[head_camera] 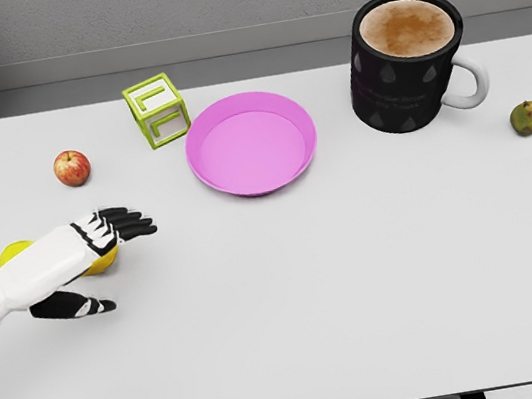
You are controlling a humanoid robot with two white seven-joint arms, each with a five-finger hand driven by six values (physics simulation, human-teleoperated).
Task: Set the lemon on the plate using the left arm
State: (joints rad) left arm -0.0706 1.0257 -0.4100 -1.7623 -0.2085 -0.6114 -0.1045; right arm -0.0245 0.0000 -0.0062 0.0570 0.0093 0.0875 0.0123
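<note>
The left hand point(82, 254) hovers over the round yellow lemon point(102, 262) at the white surface's point(311, 293) left side, fingers point(126, 222) straight and spread, thumb apart, clamping nothing. The shallow round pink plate point(251, 143) lies well apart, between a green letter block point(157, 109) and a black coffee mug point(408, 61).

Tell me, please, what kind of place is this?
Probably a simulated tabletop test scene, not a real kitchen: a plain white table against bare grey walls, with a pink plate, a coffee mug and scattered fruit.
</note>
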